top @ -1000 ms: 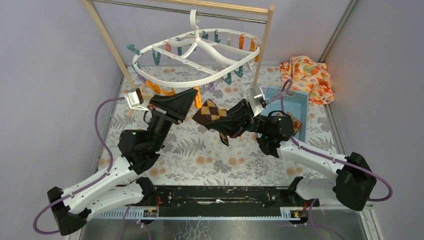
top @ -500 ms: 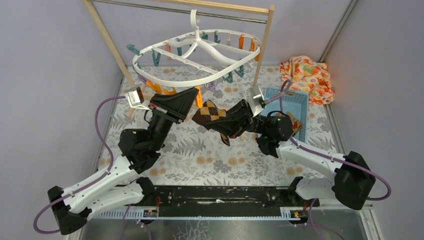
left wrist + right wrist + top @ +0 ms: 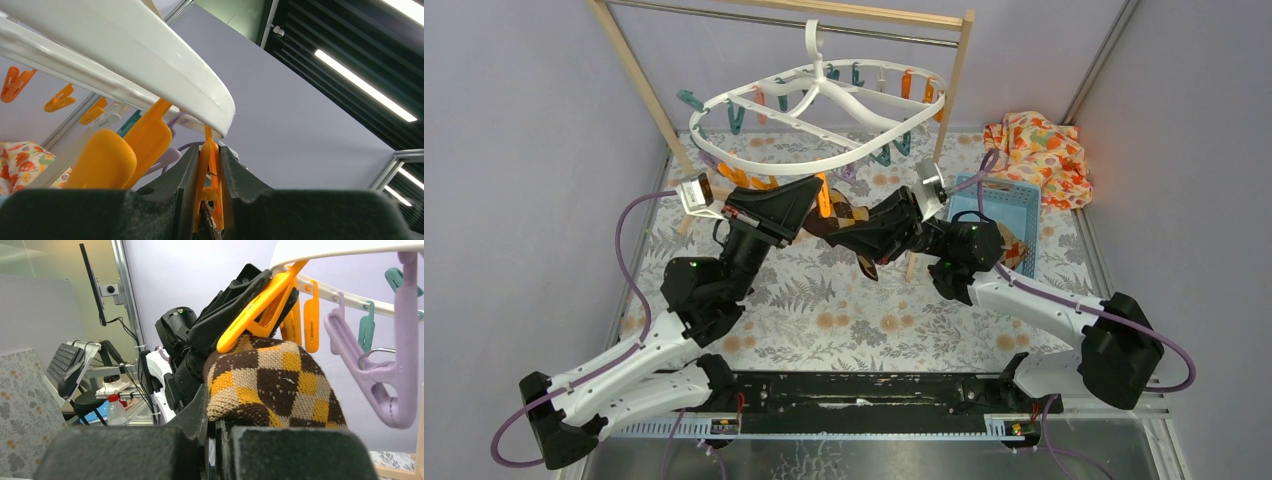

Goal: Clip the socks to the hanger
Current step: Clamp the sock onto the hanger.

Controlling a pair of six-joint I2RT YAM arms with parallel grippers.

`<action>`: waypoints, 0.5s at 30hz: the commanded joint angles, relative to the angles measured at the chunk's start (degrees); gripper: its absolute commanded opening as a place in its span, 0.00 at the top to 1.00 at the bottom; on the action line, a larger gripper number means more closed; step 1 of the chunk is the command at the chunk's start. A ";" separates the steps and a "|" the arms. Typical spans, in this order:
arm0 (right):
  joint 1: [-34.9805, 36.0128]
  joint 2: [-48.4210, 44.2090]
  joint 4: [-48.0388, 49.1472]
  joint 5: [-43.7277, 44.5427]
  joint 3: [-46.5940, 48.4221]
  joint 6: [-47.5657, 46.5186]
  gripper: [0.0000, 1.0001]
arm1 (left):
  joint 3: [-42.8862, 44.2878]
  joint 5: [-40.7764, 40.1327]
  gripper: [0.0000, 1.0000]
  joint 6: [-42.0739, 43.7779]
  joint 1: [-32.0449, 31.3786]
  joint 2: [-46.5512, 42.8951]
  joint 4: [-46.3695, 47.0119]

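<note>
The white oval hanger (image 3: 754, 150) hangs from the wooden rack with teal, orange and purple pegs below its rim. My left gripper (image 3: 809, 205) is shut on an orange peg (image 3: 211, 180) under the hanger's near rim (image 3: 150, 75), squeezing its handles. My right gripper (image 3: 864, 235) is shut on the dark brown sock with tan and orange checks (image 3: 836, 222) and holds its end up against that peg's mouth (image 3: 255, 315). The sock (image 3: 275, 380) is in the middle of the right wrist view. The magenta striped sock is out of view.
The wooden rack's posts (image 3: 949, 95) stand behind and beside the hanger. A blue basket (image 3: 1004, 205) sits at the right, an orange floral cloth (image 3: 1039, 150) beyond it. A purple peg (image 3: 395, 365) hangs just right of the sock. Grey walls close both sides.
My right gripper has moved left and up with the sock, bringing its end against the orange peg held by my left gripper. The left arm has stayed in place.
</note>
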 commanded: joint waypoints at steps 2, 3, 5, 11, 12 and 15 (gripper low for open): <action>-0.94 1.75 3.68 -0.96 4.42 0.97 1.00 | 1.68 3.03 1.00 -1.70 0.16 -0.15 3.20; -0.99 2.01 3.67 -0.96 4.72 1.10 1.00 | 1.68 3.09 1.00 -1.69 0.15 -0.16 3.20; -1.12 2.46 3.80 -0.94 5.09 1.13 1.00 | 1.68 3.03 1.00 -1.66 0.15 -0.22 3.19; -1.37 2.77 4.32 -1.12 4.92 1.54 1.00 | 1.50 2.45 1.00 -1.57 0.15 -0.63 2.59; -1.36 2.66 4.56 -1.12 4.60 1.65 1.00 | 1.42 2.08 1.00 -1.53 0.16 -0.74 2.37; -1.42 2.32 4.56 -1.08 4.34 1.72 1.00 | 0.99 1.28 0.96 -1.83 0.12 -0.96 2.10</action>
